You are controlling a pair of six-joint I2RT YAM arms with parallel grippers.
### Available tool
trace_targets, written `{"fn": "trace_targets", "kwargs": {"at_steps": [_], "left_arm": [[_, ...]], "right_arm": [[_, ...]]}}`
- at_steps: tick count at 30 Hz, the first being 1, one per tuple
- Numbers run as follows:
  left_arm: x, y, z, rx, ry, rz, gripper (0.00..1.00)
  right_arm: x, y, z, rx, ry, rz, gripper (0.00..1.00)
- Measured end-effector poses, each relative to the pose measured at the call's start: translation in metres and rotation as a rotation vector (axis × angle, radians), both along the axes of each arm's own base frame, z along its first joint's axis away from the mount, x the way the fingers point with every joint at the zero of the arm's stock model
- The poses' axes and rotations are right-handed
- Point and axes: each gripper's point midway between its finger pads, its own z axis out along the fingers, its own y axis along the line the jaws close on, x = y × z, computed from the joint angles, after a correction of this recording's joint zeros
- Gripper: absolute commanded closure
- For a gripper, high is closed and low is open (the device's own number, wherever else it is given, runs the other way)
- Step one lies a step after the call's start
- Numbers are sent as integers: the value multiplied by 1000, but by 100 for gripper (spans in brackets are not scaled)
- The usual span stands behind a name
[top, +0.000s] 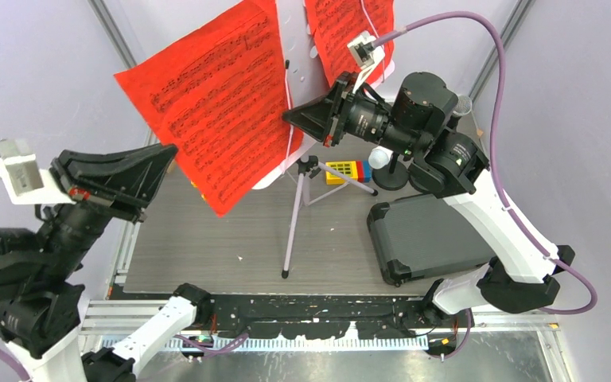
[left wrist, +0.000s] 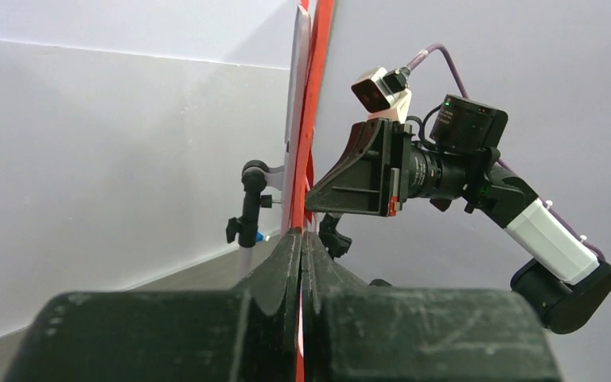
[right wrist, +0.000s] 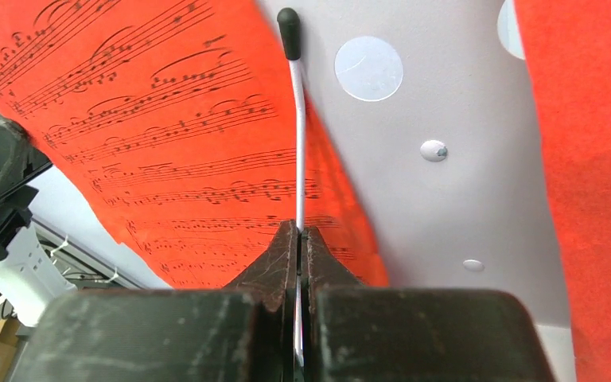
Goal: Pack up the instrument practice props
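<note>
Two claws are clenched, each on a different part of the music stand. The right claw (right wrist: 298, 239) pinches the thin white retainer wire (right wrist: 298, 135), which runs up the inner edge of the big red page (right wrist: 167, 143) against the pale lilac music desk (right wrist: 445, 119). The left claw (left wrist: 301, 247) is shut on the outer edge of that same page, which shows as a thin red line between its jaws. A second red page (top: 342, 32) hangs on the other half of the desk, apart from both claws. Below, the tripod legs (top: 293, 223) stand spread on the counter (top: 207, 255). Beside the right arm, a white microphone (top: 379, 157) sits in a black round-based holder (top: 390, 181), well apart from either claw. I cannot make out the other microphone and holder. The dark hard case (top: 430, 239) lies closed on the counter near the tripod. By my reading, packing has barely begun: nothing is stowed, and the pages, desk, tripod and microphones are all left to put away.
</note>
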Motion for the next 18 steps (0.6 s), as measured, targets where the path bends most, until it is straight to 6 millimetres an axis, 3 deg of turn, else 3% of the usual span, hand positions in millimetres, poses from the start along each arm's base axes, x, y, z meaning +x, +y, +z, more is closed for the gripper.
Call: {"fn": "trace_targets", "kwargs": {"at_steps": [7, 13, 18], "left_arm": [[-25, 32, 2, -4, -43, 122, 100], [-41, 65, -12, -20, -25, 259, 100], [-42, 88, -26, -30, 19, 368, 100]], "right_arm": [[1, -2, 0, 1, 0, -13, 100], [1, -2, 0, 0, 1, -15, 100], [1, -1, -1, -1, 0, -14, 100]]}}
